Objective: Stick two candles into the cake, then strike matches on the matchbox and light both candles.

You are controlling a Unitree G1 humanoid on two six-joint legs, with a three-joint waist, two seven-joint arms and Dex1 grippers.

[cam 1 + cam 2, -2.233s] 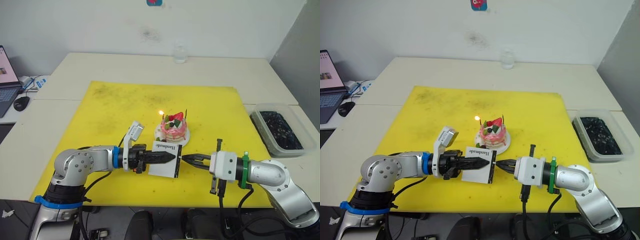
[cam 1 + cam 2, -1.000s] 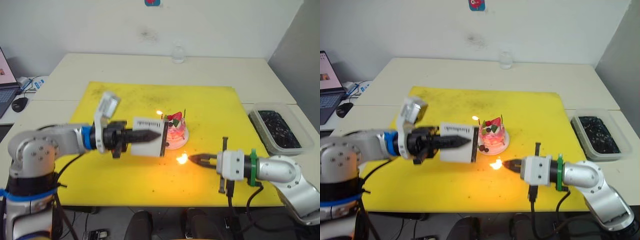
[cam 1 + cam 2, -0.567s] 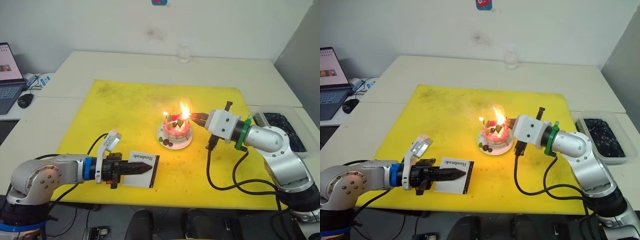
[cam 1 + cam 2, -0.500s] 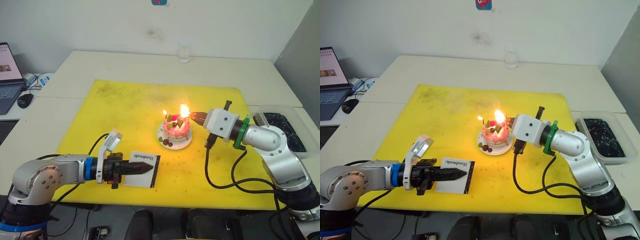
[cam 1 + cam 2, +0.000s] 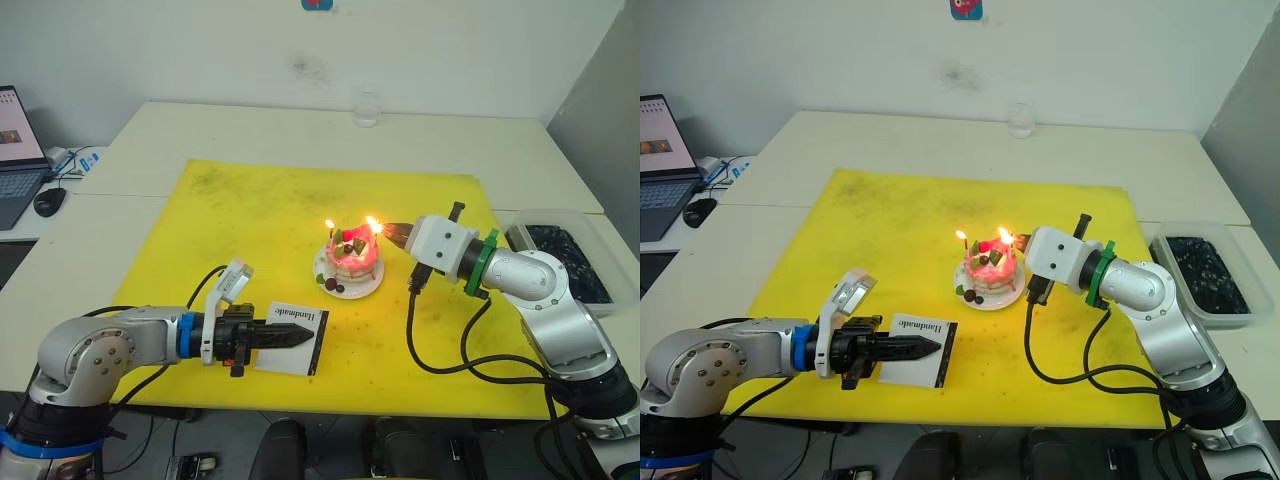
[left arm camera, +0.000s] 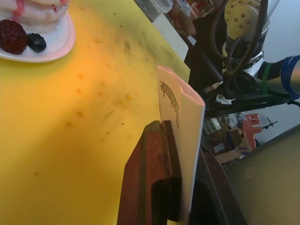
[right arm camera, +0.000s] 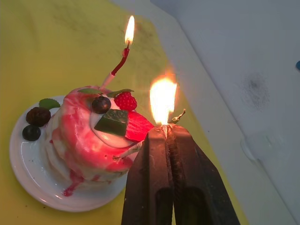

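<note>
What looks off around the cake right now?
The short dark match is burnt to a curled stub, flaming right at the tips of the right gripper beside the pink layered cake. The thin red candle burns leaning, not upright.

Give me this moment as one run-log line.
left hand: holds matchbox | right hand: burning match at cake | red candle: lit

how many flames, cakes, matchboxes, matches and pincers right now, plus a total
flames: 2
cake: 1
matchbox: 1
match: 1
pincers (left pincer, right pincer): 2
total: 7
</note>
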